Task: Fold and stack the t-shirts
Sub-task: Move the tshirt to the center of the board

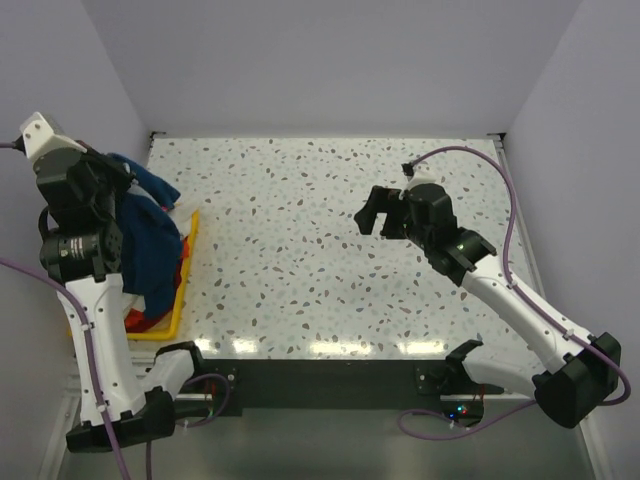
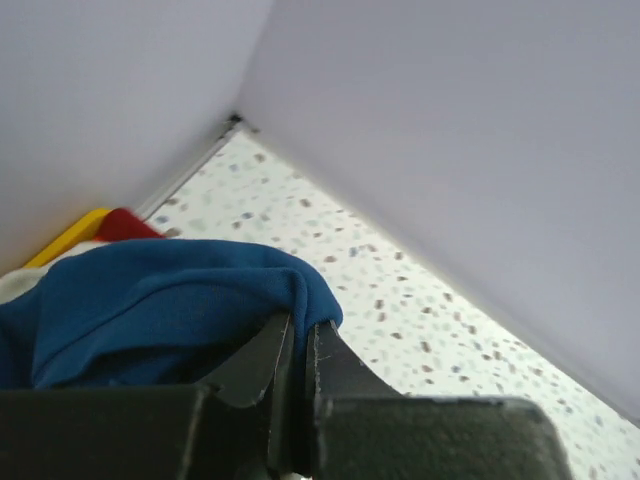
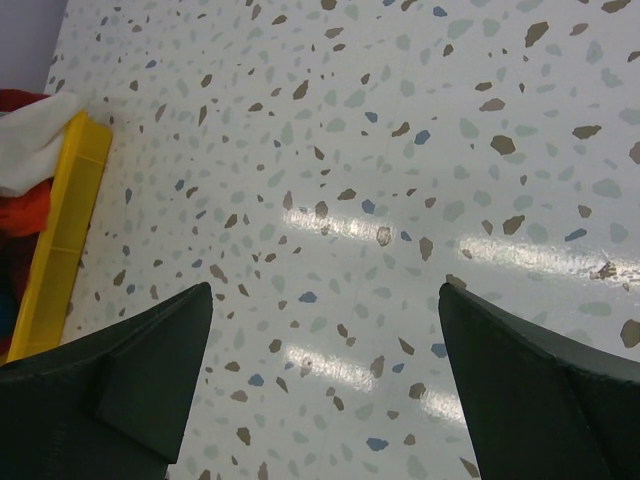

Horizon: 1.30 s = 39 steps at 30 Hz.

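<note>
**Blue shirt pinched at the bin**

The left gripper (image 2: 300, 335) is closed to a slit on a fold of the blue shirt (image 2: 150, 300). The shirt hangs from the raised gripper over the bin (image 1: 186, 262) at the left edge of the table (image 1: 300, 200). This looks like the pick-out step, with nothing folded yet. The next move, I judge, calls for lifting the shirt clear and spreading it flat.

The right gripper (image 1: 378, 214) hovers wide open and empty over mid-table. Only the left wrist view shows the pinch. The top view shows only part of the shirt, and the right wrist view shows white cloth (image 3: 30, 150) and red cloth (image 3: 22, 215) beneath.
</note>
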{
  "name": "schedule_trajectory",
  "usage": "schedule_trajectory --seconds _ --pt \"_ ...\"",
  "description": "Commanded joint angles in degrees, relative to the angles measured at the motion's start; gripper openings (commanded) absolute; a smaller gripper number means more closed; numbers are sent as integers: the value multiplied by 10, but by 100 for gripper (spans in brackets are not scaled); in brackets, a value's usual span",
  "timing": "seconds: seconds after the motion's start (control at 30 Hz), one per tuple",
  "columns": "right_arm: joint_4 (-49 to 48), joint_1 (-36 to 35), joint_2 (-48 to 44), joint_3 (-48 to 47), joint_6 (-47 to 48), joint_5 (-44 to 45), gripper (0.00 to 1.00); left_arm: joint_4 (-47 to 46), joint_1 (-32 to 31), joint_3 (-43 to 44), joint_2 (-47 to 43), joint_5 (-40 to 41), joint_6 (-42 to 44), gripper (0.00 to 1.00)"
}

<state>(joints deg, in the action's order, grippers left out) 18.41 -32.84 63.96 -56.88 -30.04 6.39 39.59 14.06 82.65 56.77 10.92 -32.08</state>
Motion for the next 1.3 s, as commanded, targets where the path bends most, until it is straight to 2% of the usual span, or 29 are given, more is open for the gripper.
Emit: schedule_trajectory --seconds 0.0,0.07,0.13,0.27,0.33,0.5,0.6,0.77,0.8,0.83,0.9,0.93,1.03,1.13,1.27 --pt "-11 0 -14 -23 -3 -1 99 -65 -9 69 11 -158 4 0" --pt "-11 1 -19 -24 -2 8 99 -72 -24 96 31 -201 -2 0" --pt "-15 1 -29 -23 -2 9 99 -79 -47 131 47 -208 -10 0" --pt "-19 0 -38 -26 -4 3 99 -97 -161 186 89 -186 -11 0" --pt "-15 1 -42 -33 -4 4 99 -105 -189 207 117 -187 -19 0" --pt "-5 0 -56 -40 5 12 99 -120 -324 250 168 -122 -16 0" --pt "4 1 -65 -41 9 18 99 -127 -387 257 199 -86 -15 0" --pt "7 0 -68 -28 14 48 99 -165 -403 183 225 -95 -35 0" --pt "7 1 -67 -24 16 55 99 -170 -403 149 229 -97 -33 3" --pt "3 1 -64 -14 15 60 99 -175 -403 135 241 -99 -32 21" --pt "-14 0 -51 4 16 69 99 -171 -401 98 254 -103 -29 40" --pt "-19 1 -42 9 17 69 99 -167 -397 86 264 -107 -27 55" --pt "-31 0 1 13 19 70 99 -178 -367 17 259 -139 -40 62" --pt "-40 0 53 6 31 66 99 -218 -330 -91 227 -178 -59 63" --pt "-60 0 127 -2 34 61 99 -246 -317 -230 198 -191 -68 63"
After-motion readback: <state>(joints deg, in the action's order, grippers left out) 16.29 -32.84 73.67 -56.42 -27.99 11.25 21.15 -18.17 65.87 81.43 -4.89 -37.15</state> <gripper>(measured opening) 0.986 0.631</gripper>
